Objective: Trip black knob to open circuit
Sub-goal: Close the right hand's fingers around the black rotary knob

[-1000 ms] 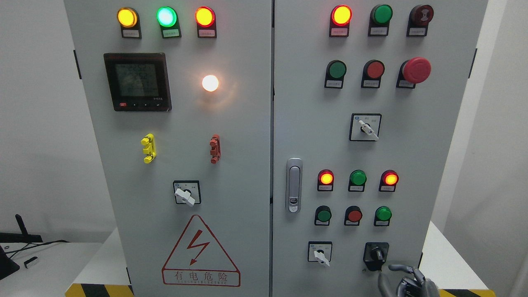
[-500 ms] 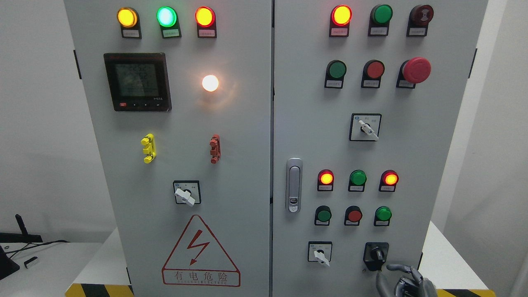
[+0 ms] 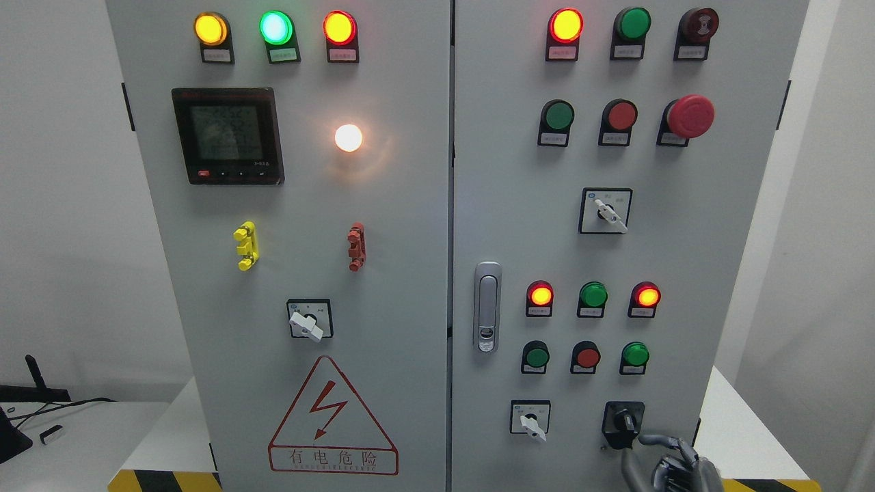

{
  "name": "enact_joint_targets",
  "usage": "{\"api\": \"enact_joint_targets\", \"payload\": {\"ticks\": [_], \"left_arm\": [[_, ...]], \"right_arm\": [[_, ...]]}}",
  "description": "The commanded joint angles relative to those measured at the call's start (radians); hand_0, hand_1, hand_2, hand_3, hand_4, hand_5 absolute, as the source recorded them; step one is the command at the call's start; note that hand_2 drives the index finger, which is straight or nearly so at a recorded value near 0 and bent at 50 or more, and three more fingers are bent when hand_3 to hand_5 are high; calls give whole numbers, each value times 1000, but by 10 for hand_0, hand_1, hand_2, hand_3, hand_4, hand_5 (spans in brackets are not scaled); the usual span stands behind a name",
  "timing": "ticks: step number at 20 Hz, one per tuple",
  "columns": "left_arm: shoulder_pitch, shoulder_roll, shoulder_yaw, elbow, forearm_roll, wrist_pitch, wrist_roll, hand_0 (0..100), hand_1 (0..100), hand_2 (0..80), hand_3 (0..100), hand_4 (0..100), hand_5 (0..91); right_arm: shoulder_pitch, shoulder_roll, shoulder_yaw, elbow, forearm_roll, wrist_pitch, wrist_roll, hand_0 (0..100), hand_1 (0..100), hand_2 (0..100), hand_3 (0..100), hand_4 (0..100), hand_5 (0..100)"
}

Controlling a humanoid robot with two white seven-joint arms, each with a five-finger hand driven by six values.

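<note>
1. The right hand (image 3: 673, 465) rises from the bottom edge at the lower right, just below and right of the black knob (image 3: 623, 421).
2. Its fingers (image 3: 662, 441) are loosely curled and grasp nothing; one fingertip reaches toward the knob's lower right corner, and contact cannot be made out.
3. The black knob sits at the bottom right of the right cabinet door (image 3: 738, 225), beside a white selector switch (image 3: 530, 420).
4. The hand's palm and wrist are cut off by the frame.
</note>
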Motion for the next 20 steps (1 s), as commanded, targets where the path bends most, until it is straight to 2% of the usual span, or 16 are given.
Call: {"api": "enact_joint_targets", "payload": {"ticks": [1,20], "left_arm": [[0,-1,0,0,5,-1,1,120,389,0,0,0,0],[0,-1,0,0,5,-1,1,120,389,0,0,0,0]], "right_arm": [[-4,0,6,9,1,3,-4,362,722,435,955,1000,1000],[-17,2,11,7,4,11,-16,352,731,460,963,1000,1000]]}}
